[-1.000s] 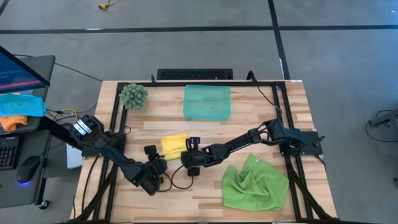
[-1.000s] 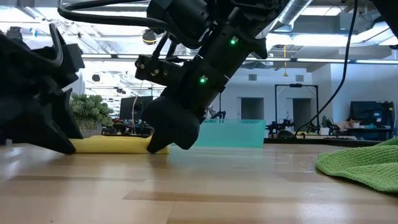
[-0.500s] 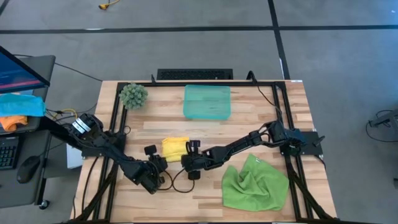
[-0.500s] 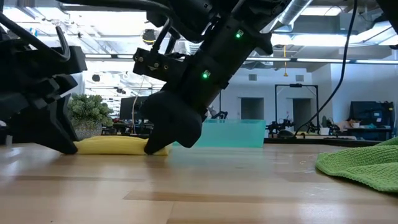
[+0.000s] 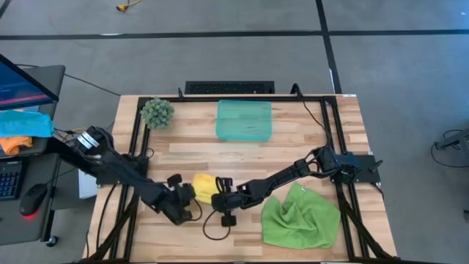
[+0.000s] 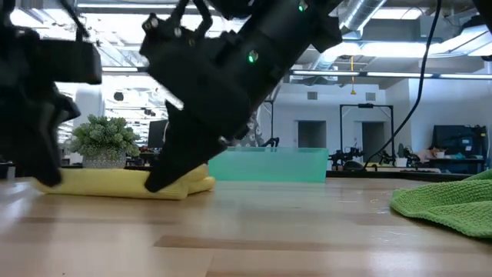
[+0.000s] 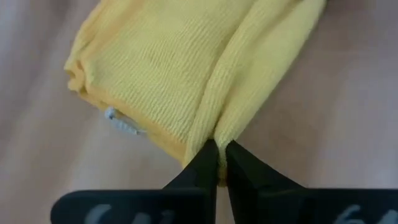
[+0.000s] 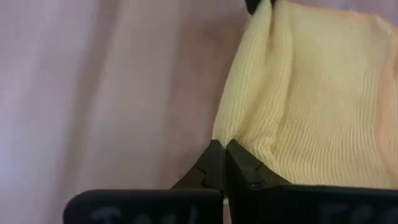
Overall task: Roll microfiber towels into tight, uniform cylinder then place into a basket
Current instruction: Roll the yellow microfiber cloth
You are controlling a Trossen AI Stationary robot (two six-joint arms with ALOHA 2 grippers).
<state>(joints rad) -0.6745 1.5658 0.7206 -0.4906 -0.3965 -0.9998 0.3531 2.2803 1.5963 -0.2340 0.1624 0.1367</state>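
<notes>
We have both grippers pinched onto the yellow towel (image 5: 204, 185) at once, and we judge that is so each end of the near edge is controlled and the roll stays even rather than skewing. Our left gripper (image 7: 220, 163) is clamped tight on a thin fold of the yellow cloth, the fabric pulling up into a ridge right at its tips. Our right gripper (image 8: 224, 160) is likewise closed hard on a pinch of the same towel, and the other arm's tips show at the far end of that ridge. From above, the yellow towel lies near the front centre of the table (image 5: 315, 125), with the left gripper (image 5: 186, 198) touching it at about seven o'clock and the right gripper (image 5: 218, 196) at about five o'clock. In the low view the towel (image 6: 123, 181) lies as a long, low, partly rolled bundle. The basket (image 5: 244, 119) sits well apart at about one o'clock from the towel, holding nothing. The green towel (image 5: 300, 215) lies crumpled at about four o'clock, untouched, so we judge the task is in its early part.
</notes>
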